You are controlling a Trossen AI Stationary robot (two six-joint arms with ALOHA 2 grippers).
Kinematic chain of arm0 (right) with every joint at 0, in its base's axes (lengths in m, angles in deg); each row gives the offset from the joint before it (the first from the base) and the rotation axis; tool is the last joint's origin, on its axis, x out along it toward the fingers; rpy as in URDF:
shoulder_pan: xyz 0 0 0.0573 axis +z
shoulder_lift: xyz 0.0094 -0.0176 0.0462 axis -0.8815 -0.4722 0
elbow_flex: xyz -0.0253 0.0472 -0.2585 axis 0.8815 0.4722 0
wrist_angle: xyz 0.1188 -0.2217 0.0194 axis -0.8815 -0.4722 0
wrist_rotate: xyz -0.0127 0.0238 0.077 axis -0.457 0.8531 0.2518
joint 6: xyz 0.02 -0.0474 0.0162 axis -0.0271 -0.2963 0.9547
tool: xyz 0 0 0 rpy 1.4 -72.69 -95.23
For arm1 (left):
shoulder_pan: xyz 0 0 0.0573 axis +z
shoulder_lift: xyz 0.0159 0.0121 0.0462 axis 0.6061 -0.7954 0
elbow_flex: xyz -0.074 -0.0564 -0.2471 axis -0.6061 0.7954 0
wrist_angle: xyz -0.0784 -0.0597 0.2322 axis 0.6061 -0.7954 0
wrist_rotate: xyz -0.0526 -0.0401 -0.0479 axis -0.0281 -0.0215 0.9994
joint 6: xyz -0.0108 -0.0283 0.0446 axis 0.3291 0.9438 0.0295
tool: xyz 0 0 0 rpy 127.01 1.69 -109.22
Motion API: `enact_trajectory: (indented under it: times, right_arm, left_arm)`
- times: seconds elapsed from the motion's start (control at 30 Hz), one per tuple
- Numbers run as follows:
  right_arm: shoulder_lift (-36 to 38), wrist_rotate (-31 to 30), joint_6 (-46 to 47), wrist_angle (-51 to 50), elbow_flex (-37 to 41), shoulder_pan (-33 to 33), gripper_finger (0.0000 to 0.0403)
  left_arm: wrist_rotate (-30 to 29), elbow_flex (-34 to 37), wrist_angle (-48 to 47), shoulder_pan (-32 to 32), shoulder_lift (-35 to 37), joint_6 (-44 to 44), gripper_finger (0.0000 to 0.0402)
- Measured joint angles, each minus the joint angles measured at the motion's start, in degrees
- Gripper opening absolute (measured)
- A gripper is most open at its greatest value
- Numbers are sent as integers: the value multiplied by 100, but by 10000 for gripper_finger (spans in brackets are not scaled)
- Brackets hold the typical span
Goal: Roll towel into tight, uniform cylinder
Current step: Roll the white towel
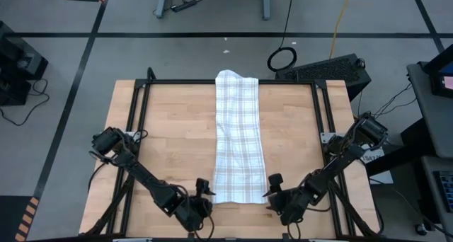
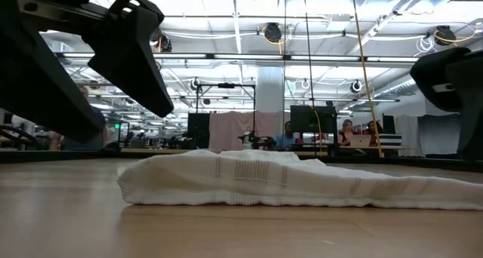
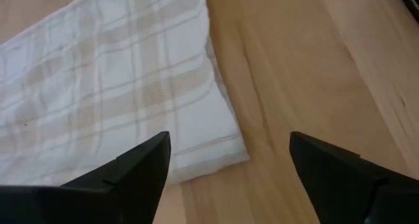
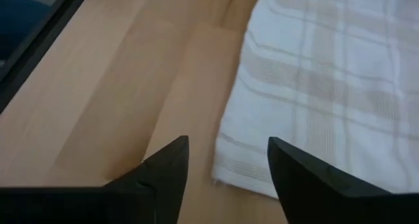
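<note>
Flat on the table (image 1: pixel 163 129), the towel (image 1: pixel 237 139) lies folded into 1 long strip, its long axis running from the near edge, where both arms reach in, to the far edge. Neither gripper touches it. Beside the towel's near-left corner hovers the left gripper (image 3: pixel 229 168), jaws wide and empty; beside the near-right corner hovers the right gripper (image 4: pixel 228 165), jaws partly open, narrower, also empty. Both stand about equally near the towel's near short edge, where rolling would likely begin. No brand, label or writing is readable on the towel.
</note>
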Motion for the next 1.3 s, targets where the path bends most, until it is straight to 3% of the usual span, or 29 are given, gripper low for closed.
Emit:
enact_trajectory:
  times: [0.33,0.57,1.07,1.3]
  right_arm:
    - [-274,17,92,98,0,-24,187]
    - [-711,-23,754,404,-22,-22,180]
    - [-756,125,930,364,-21,-24,12]
    - [-551,242,1130,280,-9,-66,6]
  left_arm:
    - [-253,2,11,2,0,26,293]
    - [-361,4,16,-13,0,28,293]
    - [-339,13,17,-27,-37,183,293]
    - [-341,13,305,-83,-136,178,293]
